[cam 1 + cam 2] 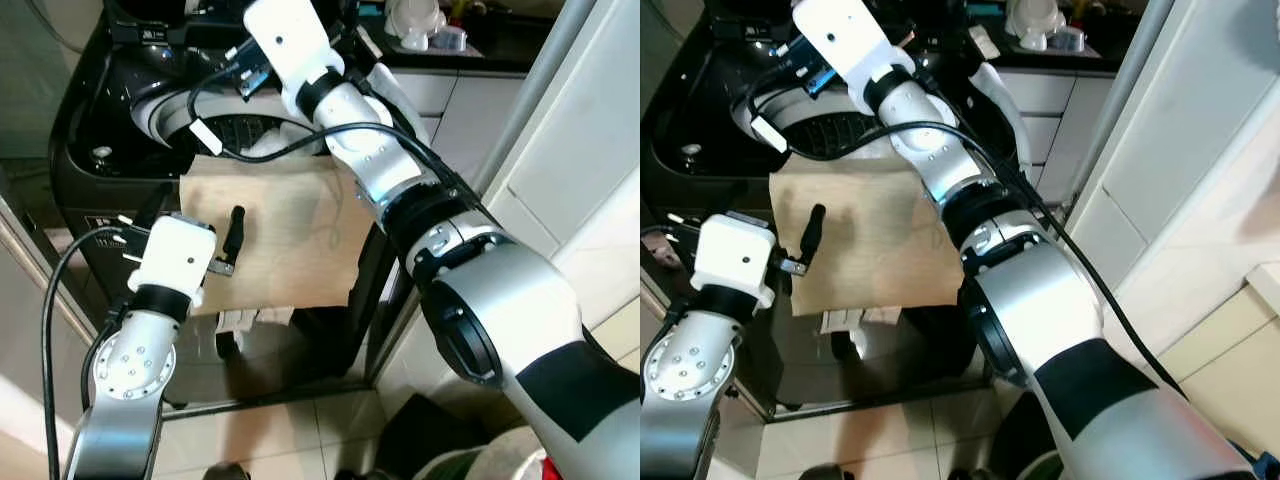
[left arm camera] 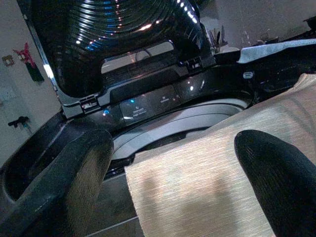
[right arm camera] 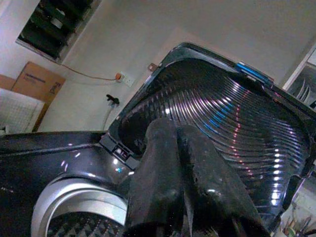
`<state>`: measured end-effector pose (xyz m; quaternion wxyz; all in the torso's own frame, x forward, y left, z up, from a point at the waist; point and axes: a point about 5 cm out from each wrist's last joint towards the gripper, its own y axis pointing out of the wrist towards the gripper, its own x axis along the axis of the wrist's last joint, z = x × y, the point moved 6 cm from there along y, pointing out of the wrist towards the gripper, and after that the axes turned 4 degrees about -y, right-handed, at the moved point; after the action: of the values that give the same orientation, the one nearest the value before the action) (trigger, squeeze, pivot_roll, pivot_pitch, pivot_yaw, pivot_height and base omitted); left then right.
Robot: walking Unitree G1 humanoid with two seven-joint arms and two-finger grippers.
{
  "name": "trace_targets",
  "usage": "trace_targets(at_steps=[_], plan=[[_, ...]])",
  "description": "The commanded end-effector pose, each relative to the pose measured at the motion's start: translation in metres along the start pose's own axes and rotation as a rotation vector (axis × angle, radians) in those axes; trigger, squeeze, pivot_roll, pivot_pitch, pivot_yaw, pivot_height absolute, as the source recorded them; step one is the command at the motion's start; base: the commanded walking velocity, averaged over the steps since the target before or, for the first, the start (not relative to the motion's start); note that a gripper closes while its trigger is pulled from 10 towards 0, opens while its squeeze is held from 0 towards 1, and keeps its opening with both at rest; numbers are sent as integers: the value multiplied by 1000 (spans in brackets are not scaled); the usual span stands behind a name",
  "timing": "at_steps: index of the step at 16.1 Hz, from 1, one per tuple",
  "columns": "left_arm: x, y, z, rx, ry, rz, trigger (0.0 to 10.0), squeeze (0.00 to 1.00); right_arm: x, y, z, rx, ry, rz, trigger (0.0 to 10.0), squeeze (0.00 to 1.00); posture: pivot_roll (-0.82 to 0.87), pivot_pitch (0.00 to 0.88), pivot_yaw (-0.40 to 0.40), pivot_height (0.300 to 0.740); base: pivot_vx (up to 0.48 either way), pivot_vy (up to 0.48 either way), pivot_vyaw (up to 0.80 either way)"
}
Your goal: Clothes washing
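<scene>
Two hands are at work on loading. My left hand [image 1: 232, 243] has its fingers apart, one black finger resting against the beige cardboard [image 1: 290, 240], a flat ribbed sheet hanging from the drum's rim down the machine's front. It lies against the washing machine [image 1: 110, 150], glossy black with a ridged open lid [image 3: 222, 133]. My right hand [image 3: 180, 182], fingers pressed together, hovers above the perforated steel drum [image 1: 240, 130].
</scene>
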<state>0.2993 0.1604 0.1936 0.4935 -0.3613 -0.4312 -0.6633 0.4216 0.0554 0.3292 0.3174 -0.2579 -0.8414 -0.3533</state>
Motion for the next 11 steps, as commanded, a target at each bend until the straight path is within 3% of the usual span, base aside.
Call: trace_targets(at_steps=[1, 2, 4, 6, 7, 8, 9, 11], plan=[[3, 4, -4, -6, -3, -15, 10000, 0, -32, -19, -7, -29, 39, 76, 10000, 0, 133, 0, -77, 740, 0, 0, 0], [3, 4, -4, -5, -3, -15, 10000, 0, -37, -23, -8, -36, 56, 89, 10000, 0, 133, 0, -77, 740, 0, 0, 0], [-2, 3, -5, -1, 16, 1, 10000, 0, -75, -54, -21, -149, 220, 159, 10000, 0, 120, 0, -76, 740, 0, 0, 0], [-4, 5, -3, 10, 31, 3, 10000, 0, -84, -72, -34, -230, 244, 141, 10000, 0, 98, 0, -72, 740, 0, 0, 0], [-4, 9, -2, 22, 46, -2, 10000, 0, -91, -90, -52, -333, 249, 126, 10000, 0, 87, 0, -70, 740, 0, 0, 0], [-5, 12, 0, 33, 47, -5, 10000, 0, -93, -106, -60, -379, 216, 106, 10000, 0, 69, 0, -64, 740, 0, 0, 0], [-8, 18, 3, 59, 7, 7, 10000, 0, -99, -132, -62, -420, 218, 106, 10000, 0, 47, 0, -55, 740, 0, 0, 0], [-15, 24, 5, 84, -62, 36, 10000, 0, -109, -160, -48, -411, 258, 144, 10000, 0, 18, 0, -43, 740, 0, 0, 0]])
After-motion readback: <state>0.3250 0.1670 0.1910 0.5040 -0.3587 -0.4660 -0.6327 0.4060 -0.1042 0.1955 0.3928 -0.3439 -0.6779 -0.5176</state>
